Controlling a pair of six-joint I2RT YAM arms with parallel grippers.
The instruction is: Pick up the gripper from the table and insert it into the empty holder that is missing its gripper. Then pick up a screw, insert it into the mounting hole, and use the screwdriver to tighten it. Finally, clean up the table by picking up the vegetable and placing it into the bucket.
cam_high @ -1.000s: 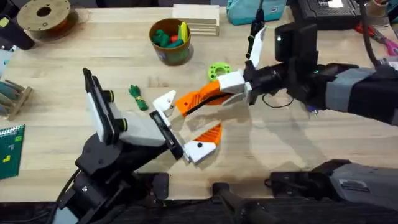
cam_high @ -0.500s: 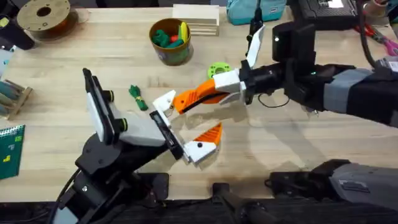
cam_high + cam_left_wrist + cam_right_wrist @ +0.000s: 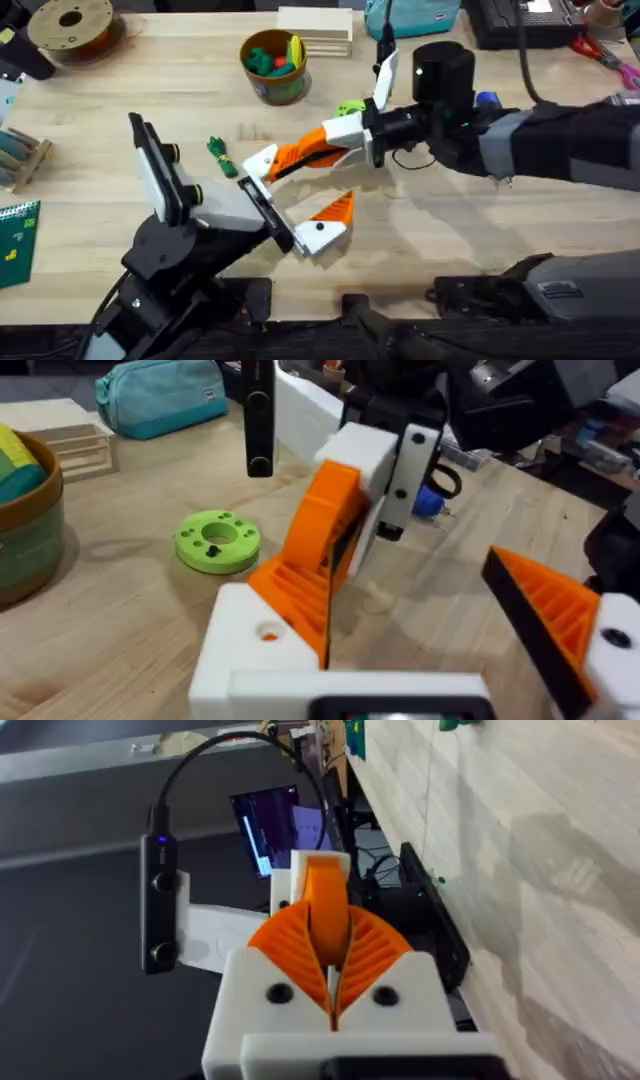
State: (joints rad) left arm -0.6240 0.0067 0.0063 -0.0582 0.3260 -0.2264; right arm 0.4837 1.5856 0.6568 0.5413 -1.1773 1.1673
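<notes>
The orange gripper (image 3: 283, 162) is pinched in my right gripper (image 3: 322, 147), which is shut on it and reaches in from the right. Its free end meets the white holder (image 3: 262, 160), one finger of my left gripper (image 3: 300, 188). That gripper stands open, its other finger carrying an orange fin (image 3: 335, 212). The left wrist view shows the orange gripper (image 3: 295, 585) seated against the holder (image 3: 255, 660). In the right wrist view, it (image 3: 325, 890) sits between my pads, the holder (image 3: 282, 885) behind it. The vegetable (image 3: 222, 155) lies left of the holder. The bucket (image 3: 272, 65) stands at the back. The blue screwdriver (image 3: 487, 99) peeks out behind my right arm.
A bright green disc (image 3: 350, 108) lies just behind my right gripper. A wooden block (image 3: 315, 30) and a teal pouch (image 3: 410, 15) sit at the back edge, a filament spool (image 3: 70, 25) at the far left. The bucket holds toy vegetables.
My right arm has moved left and slightly back with the orange gripper, keeping its tip at the holder. The left arm has barely moved.
</notes>
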